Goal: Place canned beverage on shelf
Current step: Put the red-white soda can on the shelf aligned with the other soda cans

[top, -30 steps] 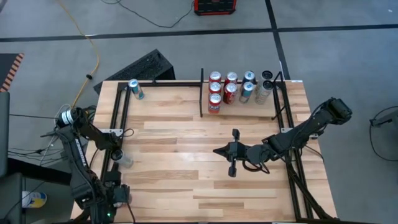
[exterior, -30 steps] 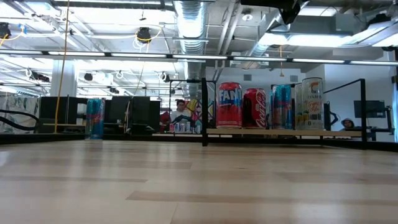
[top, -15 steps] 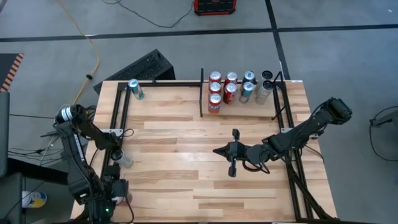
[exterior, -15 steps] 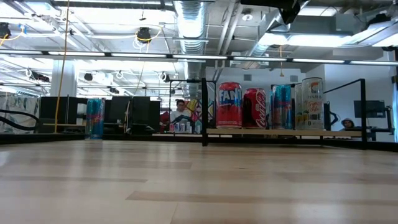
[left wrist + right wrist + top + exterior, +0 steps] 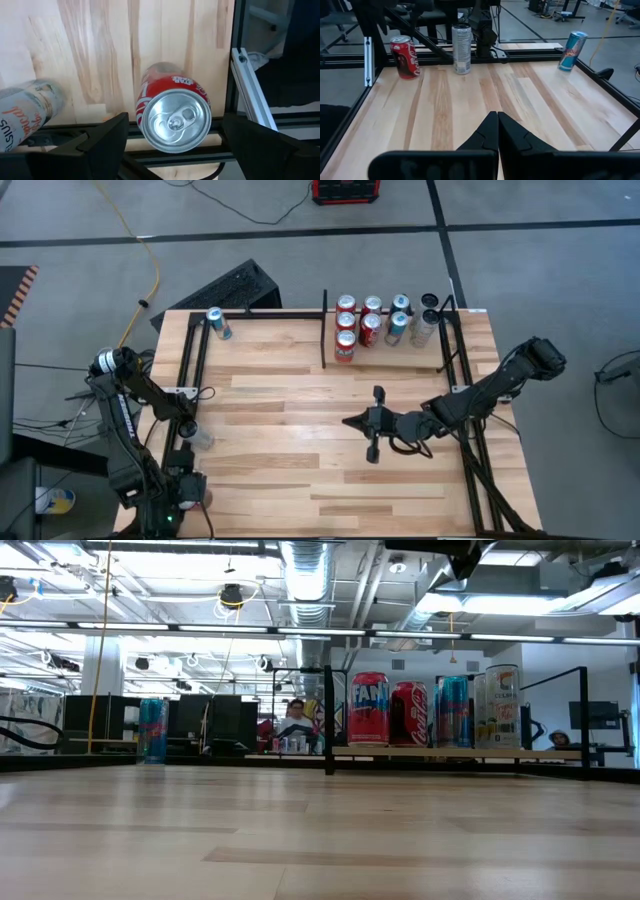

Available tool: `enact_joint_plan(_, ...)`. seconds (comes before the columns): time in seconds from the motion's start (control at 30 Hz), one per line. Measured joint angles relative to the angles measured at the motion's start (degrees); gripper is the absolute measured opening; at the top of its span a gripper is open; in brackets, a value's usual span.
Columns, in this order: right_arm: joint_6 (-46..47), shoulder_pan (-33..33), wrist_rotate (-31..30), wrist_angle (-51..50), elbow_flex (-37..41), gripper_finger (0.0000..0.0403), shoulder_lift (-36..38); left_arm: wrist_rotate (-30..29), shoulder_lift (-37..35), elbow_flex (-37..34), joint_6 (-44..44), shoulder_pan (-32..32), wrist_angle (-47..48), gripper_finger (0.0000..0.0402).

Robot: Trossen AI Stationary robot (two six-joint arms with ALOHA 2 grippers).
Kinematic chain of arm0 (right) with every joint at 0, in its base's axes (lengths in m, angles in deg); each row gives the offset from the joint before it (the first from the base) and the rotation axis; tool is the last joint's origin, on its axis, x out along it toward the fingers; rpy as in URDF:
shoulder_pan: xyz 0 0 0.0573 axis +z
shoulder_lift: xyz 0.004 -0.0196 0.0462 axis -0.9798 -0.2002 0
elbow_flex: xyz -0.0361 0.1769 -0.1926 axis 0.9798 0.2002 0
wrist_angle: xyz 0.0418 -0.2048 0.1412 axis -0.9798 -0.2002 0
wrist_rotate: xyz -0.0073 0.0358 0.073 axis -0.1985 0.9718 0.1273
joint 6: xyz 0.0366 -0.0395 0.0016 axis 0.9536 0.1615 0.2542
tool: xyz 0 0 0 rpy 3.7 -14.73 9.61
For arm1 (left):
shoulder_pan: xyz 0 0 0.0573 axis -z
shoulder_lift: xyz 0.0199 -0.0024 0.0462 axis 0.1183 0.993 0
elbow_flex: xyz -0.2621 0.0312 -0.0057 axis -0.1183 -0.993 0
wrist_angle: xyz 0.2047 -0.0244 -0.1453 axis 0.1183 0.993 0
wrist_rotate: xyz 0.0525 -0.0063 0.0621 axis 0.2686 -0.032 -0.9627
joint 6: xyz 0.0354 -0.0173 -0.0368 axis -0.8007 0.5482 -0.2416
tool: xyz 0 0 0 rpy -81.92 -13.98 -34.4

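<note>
Now: left gripper [image 5: 172,145] sits above the tabletop's near-left corner, dark fingers [image 5: 102,140] apart, one on each side of a red cola can [image 5: 173,119]. Whether the pads touch it cannot be told. Can is an upright aluminium cylinder with a silver lid and pull tab, close by the black tube frame [image 5: 235,65] at the left edge. Just beside it stands a pale slim can [image 5: 27,112], white-grey with printed lettering.

Right gripper [image 5: 374,425] hovers over mid-table, toward the right, fingers [image 5: 492,132] pressed together into a wedge, holding nothing.

Tabletop [image 5: 280,430] is light butcher-block wood, long glued strips with visible grain.

Shelf [image 5: 385,360] is the bay at the far-right corner, marked off by a thin black divider bar [image 5: 324,330]. Cans there stand in a tight cluster: red ones [image 5: 346,330], blue-silver ones [image 5: 399,320] and two tall pale ones [image 5: 424,328]. The cola can is well apart from the shelf, diagonally across the table.

Lone blue can [image 5: 217,323] stands at the far-left corner.
</note>
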Motion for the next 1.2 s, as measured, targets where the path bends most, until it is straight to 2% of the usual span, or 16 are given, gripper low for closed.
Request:
enact_joint_plan(0.17,0.0,0.0,0.07,0.0,0.0,0.0023,0.0,-0.61,0.54,-0.69,-0.04,0.02,-1.96,0.0308)
enact_joint_plan(0.3,-0.02,0.0,0.09,0.0,0.0,0.0023,0.0,1.11,0.66,-3.63,0.35,0.09,-5.19,0.0308)
enact_joint_plan(0.63,0.02,0.0,0.15,0.0,0.0,0.0023,0.0,0.98,0.66,-4.71,-0.63,0.13,-5.37,0.0308)
enact_joint_plan(0.83,0.02,0.0,0.22,0.0,0.0,0.0023,0.0,2.9,0.32,-8.05,-0.83,0.11,-9.38,0.0308)
enact_joint_plan(1.2,0.07,0.0,0.22,0.12,0.0,0.0023,0.0,4.49,0.46,-8.24,-2.82,0.11,-8.25,0.0308)
